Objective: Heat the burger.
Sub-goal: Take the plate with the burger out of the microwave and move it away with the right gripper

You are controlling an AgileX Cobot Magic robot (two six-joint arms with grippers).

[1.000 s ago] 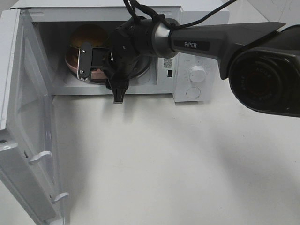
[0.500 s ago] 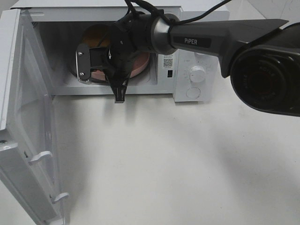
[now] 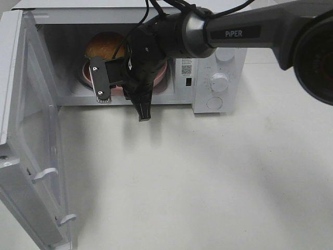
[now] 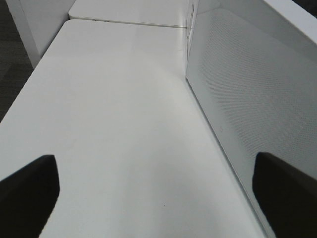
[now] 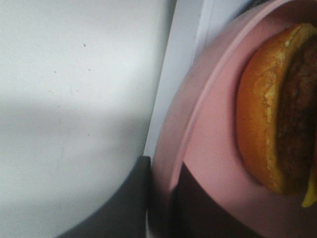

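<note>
The round pink plate (image 3: 162, 73) and the tall burger with the golden-brown bun (image 3: 105, 46) have slid slightly nearer the opening of the white microwave oven (image 3: 218, 57) than a second ago, and the right gripper (image 5: 161, 198) has closed up.

The burger sits on the pink plate inside the oven, toward the left of the opening. The right gripper reaches in from the right side, and its two dark fingers are pinched shut on the rim of the plate, one on each side of the rim. The oven's white door (image 3: 31, 156) hangs wide open on the left. The oven stands on a white counter (image 3: 197, 177). The left gripper (image 4: 158, 198) hovers over the counter beside the door, spread wide open and holding nothing.
</note>
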